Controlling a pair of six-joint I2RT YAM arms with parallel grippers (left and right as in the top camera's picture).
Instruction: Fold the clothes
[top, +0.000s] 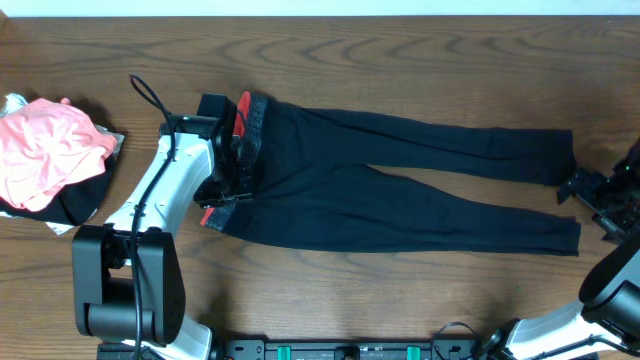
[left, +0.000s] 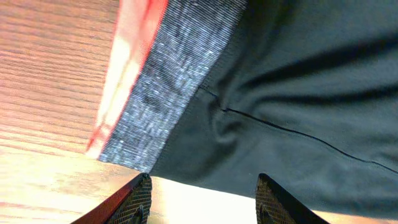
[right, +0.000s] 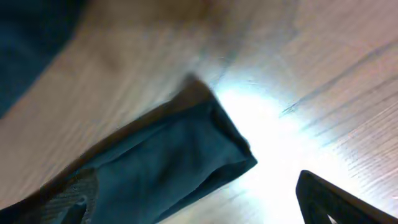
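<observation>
Black leggings (top: 400, 180) lie flat across the table, legs pointing right, with a grey and red waistband (top: 246, 125) at the left. My left gripper (top: 232, 178) is open just above the waistband; its wrist view shows the grey band (left: 158, 93), red lining (left: 127, 56) and black fabric (left: 298, 106) ahead of the open fingers (left: 202, 202). My right gripper (top: 598, 200) sits at the leg ends, open. In its wrist view one leg cuff (right: 180, 155) lies between the spread fingers (right: 193, 208), apart from the right finger.
A pile of pink and black clothes (top: 45, 155) lies at the left edge of the wooden table (top: 400, 60). The arm bases stand at the front edge.
</observation>
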